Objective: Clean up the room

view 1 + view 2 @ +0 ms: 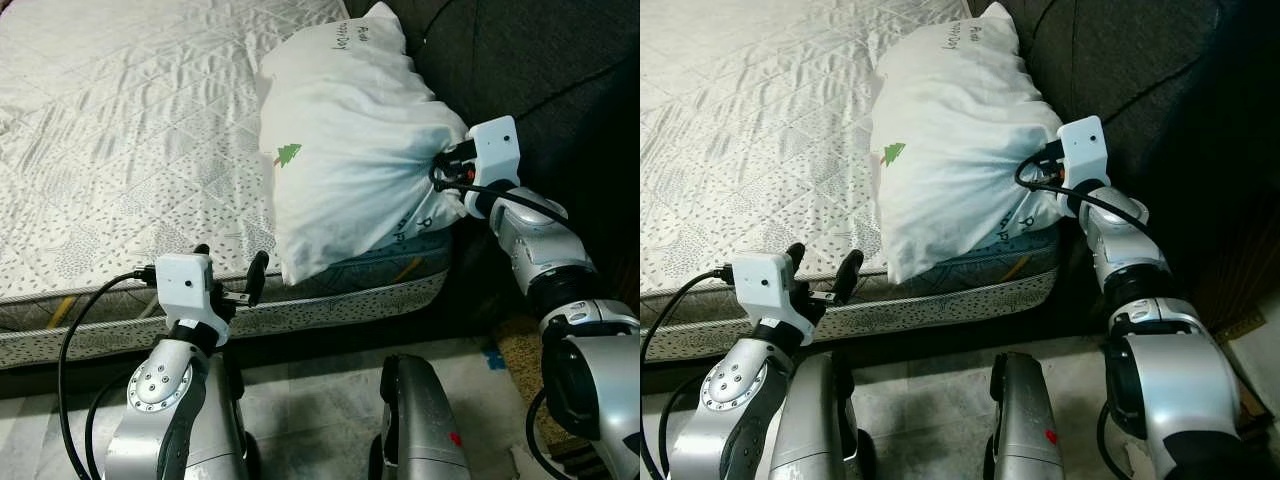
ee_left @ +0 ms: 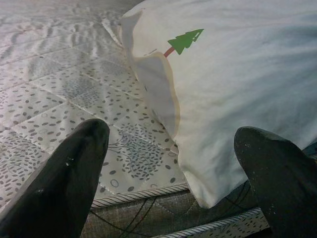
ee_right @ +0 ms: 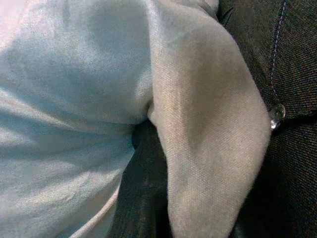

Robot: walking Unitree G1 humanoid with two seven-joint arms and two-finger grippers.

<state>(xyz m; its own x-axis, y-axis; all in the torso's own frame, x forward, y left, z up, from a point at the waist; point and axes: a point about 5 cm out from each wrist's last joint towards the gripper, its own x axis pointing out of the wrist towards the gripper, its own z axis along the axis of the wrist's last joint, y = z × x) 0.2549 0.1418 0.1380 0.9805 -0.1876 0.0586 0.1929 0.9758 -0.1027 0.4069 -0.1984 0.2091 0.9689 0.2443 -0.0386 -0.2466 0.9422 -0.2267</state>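
Left gripper (image 1: 229, 267) at 7 o'clock, by mattress (image 1: 120, 150) near edge; 2 fingers (image 2: 69, 173) spread apart, holding nothing. White pillow (image 1: 345, 150) with green tree print at 1 o'clock, lying on mattress corner, against dark headboard (image 1: 540, 60). Right gripper (image 1: 452, 170) at 3 o'clock, fingers clamped on bunched pillow fabric.

The pillow (image 1: 350, 150) is white with a small green tree print. Beside it, the mattress (image 1: 120, 130) is white, quilted in diamonds with grey speckles. Behind the pillow, the headboard (image 1: 540, 60) is dark grey.
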